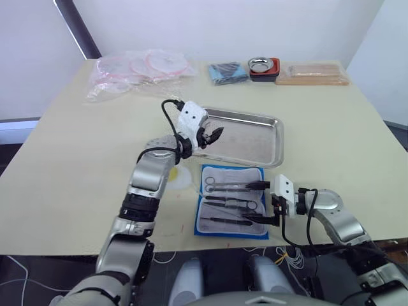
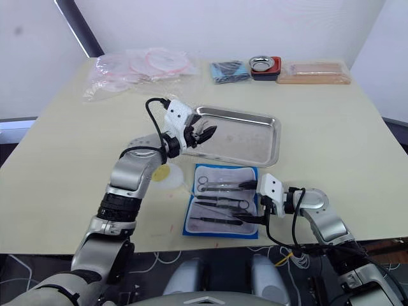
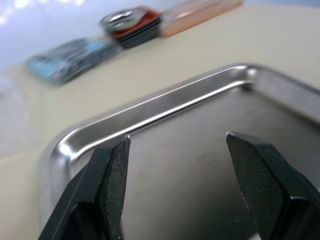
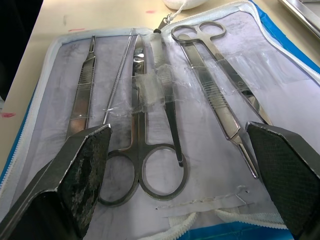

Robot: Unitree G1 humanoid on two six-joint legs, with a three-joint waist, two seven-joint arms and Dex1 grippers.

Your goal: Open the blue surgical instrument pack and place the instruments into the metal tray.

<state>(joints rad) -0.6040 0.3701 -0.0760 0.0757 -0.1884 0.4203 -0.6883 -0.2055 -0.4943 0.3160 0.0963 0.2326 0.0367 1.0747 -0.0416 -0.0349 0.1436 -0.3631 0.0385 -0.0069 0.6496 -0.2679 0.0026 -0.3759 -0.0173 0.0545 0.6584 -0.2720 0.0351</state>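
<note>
1 open pack [image 1: 231, 202], 6 instruments [image 4: 160, 100] (inside), 1 tray [image 1: 255, 119], 2 pincers [image 1: 214, 135]

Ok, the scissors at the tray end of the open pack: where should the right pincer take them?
Grip the scissors across the bare shank just below the ring handles, coming straight down. They lie flat on the lining of the pack, and a clear strap crosses the blades, so slide them out handle-first. The right pincer is open beside it.

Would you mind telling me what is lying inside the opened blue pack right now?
The pack lies open; scissors, forceps and tweezers sit on its pale lining under clear straps. Anything beneath the lining is hidden.
</note>
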